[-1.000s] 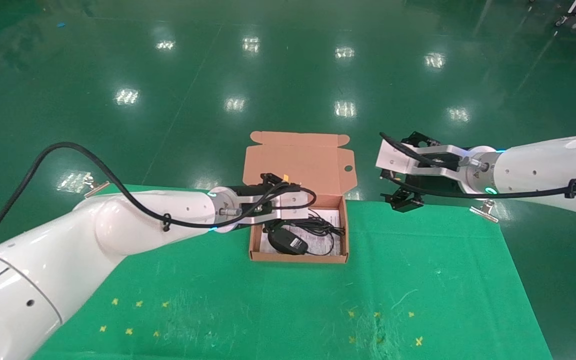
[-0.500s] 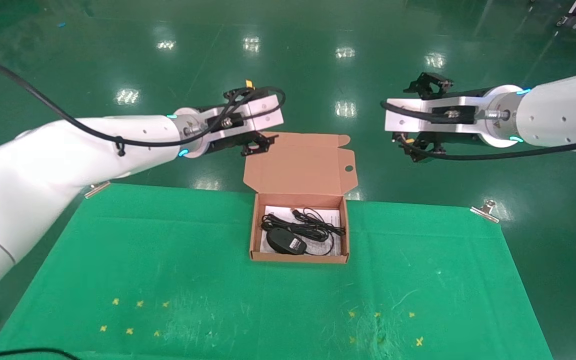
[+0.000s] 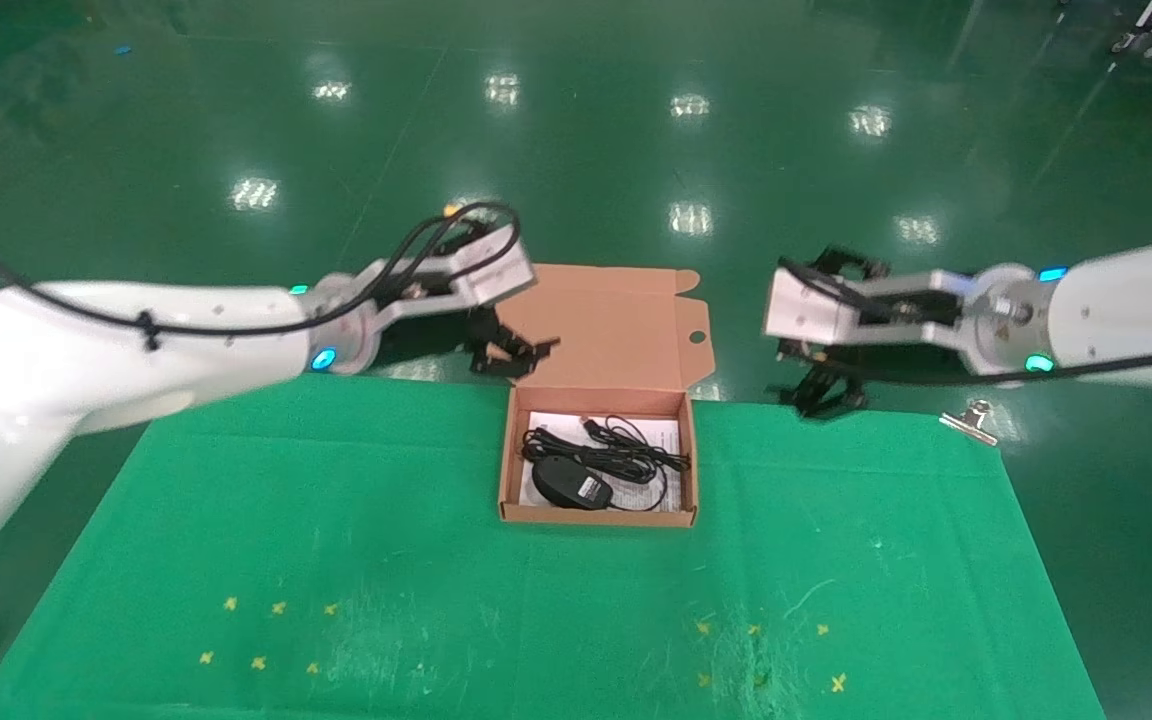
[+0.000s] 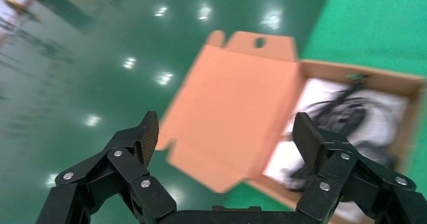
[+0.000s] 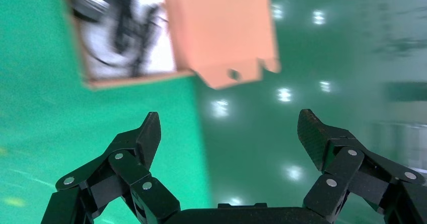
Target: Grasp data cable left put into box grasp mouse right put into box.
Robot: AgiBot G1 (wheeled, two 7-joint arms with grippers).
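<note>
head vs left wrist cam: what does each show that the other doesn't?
Head view only: the right gripper, open and empty beyond the table's far edge, the whole green table and the binder clip. Left wrist view only: the left gripper seen close up, open and empty. Both: the box, lid open, holding the mouse and data cable.

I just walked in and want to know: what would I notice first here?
The tan cardboard box sits open on the green table cloth, holding a black oval mouse and a thin black data cable. The open left gripper and open right gripper hover on either side of its lid.
</note>
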